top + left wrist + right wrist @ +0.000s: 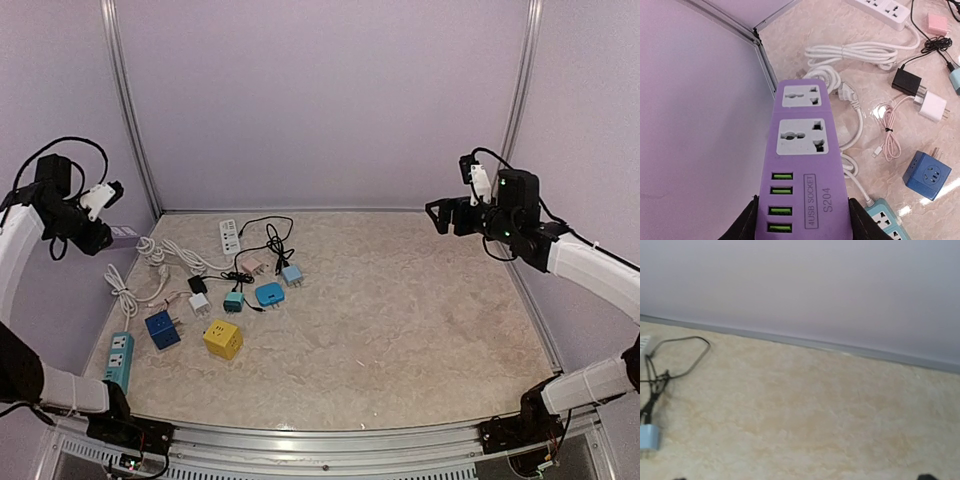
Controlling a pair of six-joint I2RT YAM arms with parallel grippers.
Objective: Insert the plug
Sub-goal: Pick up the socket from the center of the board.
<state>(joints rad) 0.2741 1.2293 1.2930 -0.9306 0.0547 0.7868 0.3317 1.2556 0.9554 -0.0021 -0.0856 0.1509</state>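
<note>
The left end effector [802, 220] pinches the purple strip [800, 150] across its width at the USB end, with one finger [746, 221] on each long side. It holds the strip off the worktop [850, 45] by the left wall, and both sockets face the wrist camera. The right end effector [447, 215] hangs high on the far right. Its wrist view shows only dark tips at the lower corners, well apart with nothing between them, so it looks spread and empty.

The likeliest plug [846, 93] lies on the worktop just beyond the strip, on a coiled white cable [855, 52], though several chargers lie nearby too.

The strip looks like light, rigid plastic with smooth sides. Because it is held at one end, a push into the far sockets would probably lever it in the grip. The plug looks small and hard and is best taken by its body, clear of the prongs. The limp cable will likely drag and twist it.
</note>
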